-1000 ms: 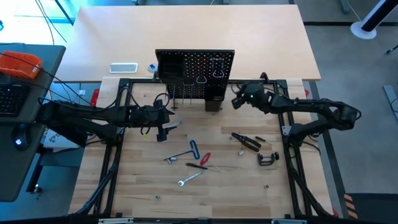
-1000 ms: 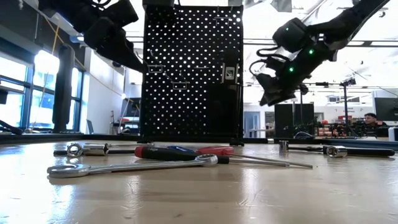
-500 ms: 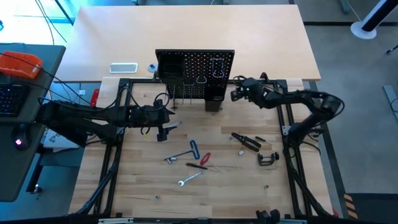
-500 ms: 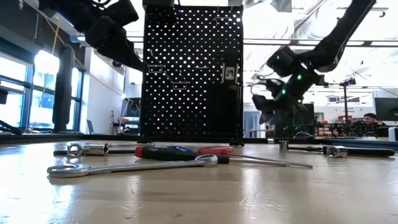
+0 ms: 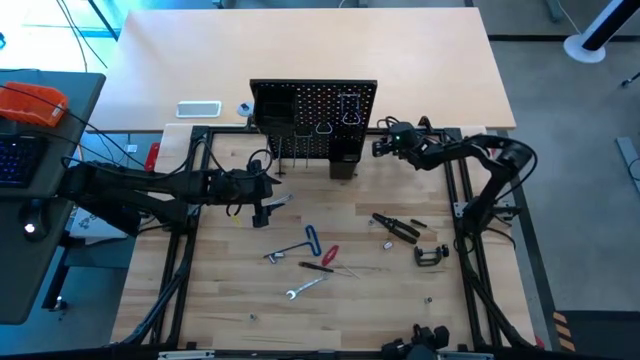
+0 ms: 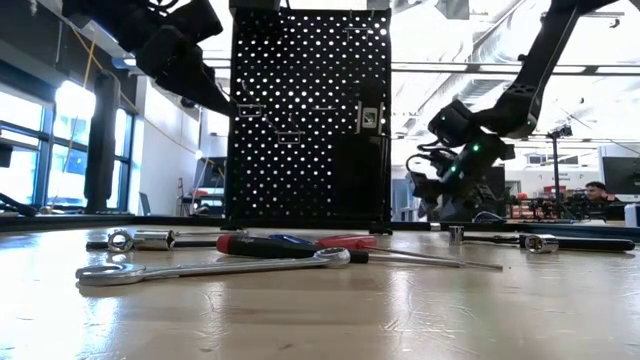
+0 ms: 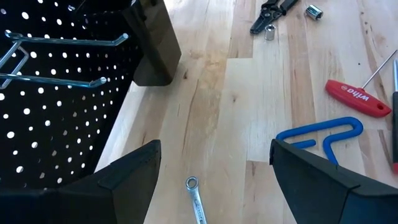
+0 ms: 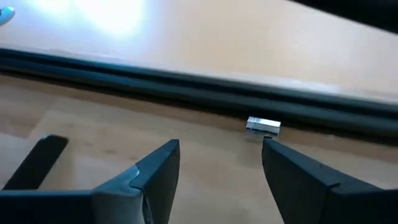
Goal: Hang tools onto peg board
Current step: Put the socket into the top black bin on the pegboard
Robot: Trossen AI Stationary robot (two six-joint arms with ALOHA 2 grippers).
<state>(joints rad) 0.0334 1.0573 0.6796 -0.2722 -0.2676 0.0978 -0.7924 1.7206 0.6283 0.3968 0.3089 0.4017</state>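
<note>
Peg board (image 5: 313, 120): upright at the middle of the bench's far edge, a small black bin at its foot. The high view shows hooks on its face and what appears to be one looped item already hung on the upper right; what it is cannot be made out. Judged from this, the task is at an early stage.

Tools not yet hung, all lying flat on the bench (image 5: 230, 300):
- blue-handled T hex key (image 5: 309, 243), centre of the bench
- red-handled screwdriver (image 5: 328, 256), just beside the hex key
- silver wrench (image 5: 306, 287), toward the near edge
- black pliers (image 5: 396, 226), right of centre
- black C-clamp (image 5: 431, 256), nearer the right edge
- a second small wrench (image 7: 195, 198), directly beneath the left gripper, near the board's foot

Left gripper (image 5: 262, 203): over the bench in front of the board's left side. Its jaws stand spread wide with nothing between them; the wrist view shows bare wood and the small wrench below, with the peg board and other tools around.

Right gripper (image 5: 382, 148): low by the far edge, just right of the board. Its jaws are parted and hold nothing. A small silver piece (image 8: 263, 126) lies on the bench ahead of them, near the frame rail.

Assessment: at least six tools remain to be lifted and hung, and neither arm carries one.
</note>
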